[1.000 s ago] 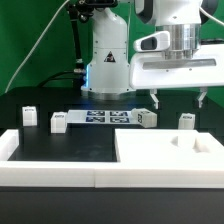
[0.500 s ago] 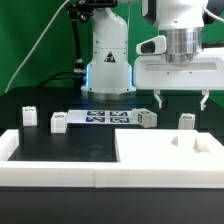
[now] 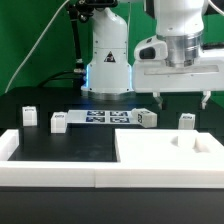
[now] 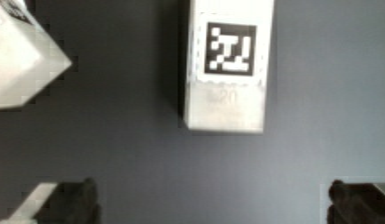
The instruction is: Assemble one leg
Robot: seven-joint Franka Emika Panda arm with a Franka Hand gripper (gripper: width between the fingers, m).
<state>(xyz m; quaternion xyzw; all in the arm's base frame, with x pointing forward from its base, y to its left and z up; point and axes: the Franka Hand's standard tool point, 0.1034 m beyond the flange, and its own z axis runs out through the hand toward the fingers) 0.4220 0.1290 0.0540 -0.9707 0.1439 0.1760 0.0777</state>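
Observation:
Four small white legs with marker tags lie on the black table: one [image 3: 29,115] at the exterior view's far left, one [image 3: 58,122] beside it, one [image 3: 147,118] at the end of the marker board, and one [image 3: 186,121] on the right. My gripper [image 3: 181,99] hangs open and empty just above the rightmost leg, not touching it. In the wrist view a tagged leg [image 4: 228,65] lies ahead of the open gripper [image 4: 210,208], between the lines of the two dark fingertips [image 4: 64,205]. Part of another white piece [image 4: 20,60] shows at the edge.
The marker board [image 3: 105,118] lies flat in front of the robot base [image 3: 108,60]. The large white tray-like panel [image 3: 150,150] lies at the front right. A white L-shaped border [image 3: 45,170] runs along the front left.
The gripper has drifted slightly to the exterior view's right and tilted a little. It stays open. No part on the table has moved.

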